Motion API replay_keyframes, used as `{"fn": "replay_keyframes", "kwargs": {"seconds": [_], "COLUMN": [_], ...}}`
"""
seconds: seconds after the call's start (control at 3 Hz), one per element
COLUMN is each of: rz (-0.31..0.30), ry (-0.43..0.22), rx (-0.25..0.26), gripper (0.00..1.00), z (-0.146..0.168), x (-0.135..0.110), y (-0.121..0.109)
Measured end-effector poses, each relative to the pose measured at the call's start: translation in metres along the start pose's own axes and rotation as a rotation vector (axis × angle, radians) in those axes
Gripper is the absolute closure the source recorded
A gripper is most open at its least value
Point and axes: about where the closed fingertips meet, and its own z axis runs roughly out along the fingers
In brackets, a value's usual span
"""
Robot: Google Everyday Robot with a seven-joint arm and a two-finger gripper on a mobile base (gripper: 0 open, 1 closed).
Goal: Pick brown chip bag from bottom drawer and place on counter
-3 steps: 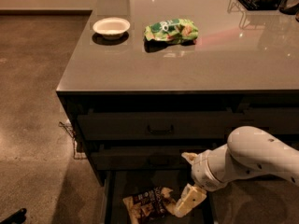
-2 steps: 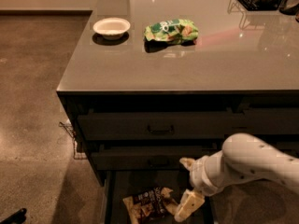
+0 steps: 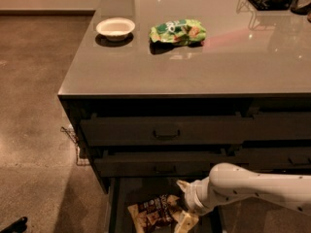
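the end effector (image 3: pixel 186 221) is down in the open bottom drawer (image 3: pixel 121 193) at the lower middle of the frame, at the tip of the white arm (image 3: pixel 252 186) that reaches in from the lower right. it sits against the right end of the brown chip bag (image 3: pixel 151 211); it is wide open, not yet holding the bag.

the bag lies on the drawer floor, printed face up, and the frame's bottom edge cuts off its lower part. its long axis runs roughly left to right across the frame, the right end a little higher. which end is the top i cannot make out.

it looks light, soft and crinkly, likely slippery foil over brittle chips. a pinch on the flat sealed edge at the right end seems safest, firm enough not to slip but kept off the puffy middle.

the worktop (image 3: pixel 194 67) above holds a green chip bag (image 3: pixel 177 31) and a white bowl (image 3: pixel 115 28).
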Motion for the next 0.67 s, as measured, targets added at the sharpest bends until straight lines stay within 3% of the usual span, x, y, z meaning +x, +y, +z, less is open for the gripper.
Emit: {"fn": "replay_keyframes", "kwargs": {"seconds": [0.33, 0.67], "rz": [0.009, 0.009], "ry": [0.002, 0.002], "rx": [-0.044, -0.043], "gripper": [0.0, 0.0], "z": [0.0745, 0.0746], "x": [0.0211, 0.0211], "y": [0.0031, 0.0031]}}
